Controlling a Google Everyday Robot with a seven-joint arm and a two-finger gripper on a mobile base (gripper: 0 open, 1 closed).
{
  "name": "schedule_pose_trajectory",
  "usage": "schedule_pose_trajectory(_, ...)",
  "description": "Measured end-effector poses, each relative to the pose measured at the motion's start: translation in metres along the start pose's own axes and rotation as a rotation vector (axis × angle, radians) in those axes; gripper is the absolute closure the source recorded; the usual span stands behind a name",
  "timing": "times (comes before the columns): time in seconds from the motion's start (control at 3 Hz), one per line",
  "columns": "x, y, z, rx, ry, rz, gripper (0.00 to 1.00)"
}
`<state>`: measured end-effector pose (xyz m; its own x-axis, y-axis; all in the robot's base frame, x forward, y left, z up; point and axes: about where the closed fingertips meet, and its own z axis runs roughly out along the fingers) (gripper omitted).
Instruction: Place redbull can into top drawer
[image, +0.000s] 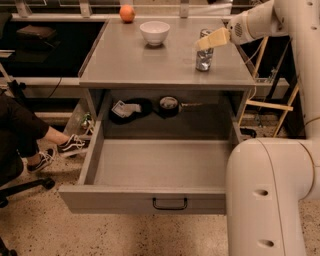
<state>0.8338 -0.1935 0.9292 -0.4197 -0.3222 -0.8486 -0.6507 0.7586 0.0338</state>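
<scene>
One redbull can (203, 59) stands, claw (209, 40) at its top

Single high view, likely head-mounted, facing cabinet (131, 66); gripper (209, 40) upper right.

The redbull can (204, 54) stood upright on the grey desk (145, 65), near its right edge: a slim silver can with bluish and dark patches. The hand (201, 44) was at the can's upper part, its pale tip overlapping the top. The top drawer (120, 199) was pulled well out below the desk top. It was wide, shallow and grey, its flat front panel carrying 1 small black handle (170, 204) at centre.
</scene>
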Motion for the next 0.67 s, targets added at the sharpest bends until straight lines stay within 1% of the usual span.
schedule_pose_trajectory(0.33,0.0006,0.0168,0.0374,-0.063,-0.015,0.006,0.0)
schedule_pose_trajectory(0.67,0.0006,0.017,0.0376,-0.064,-0.015,0.006,0.0)
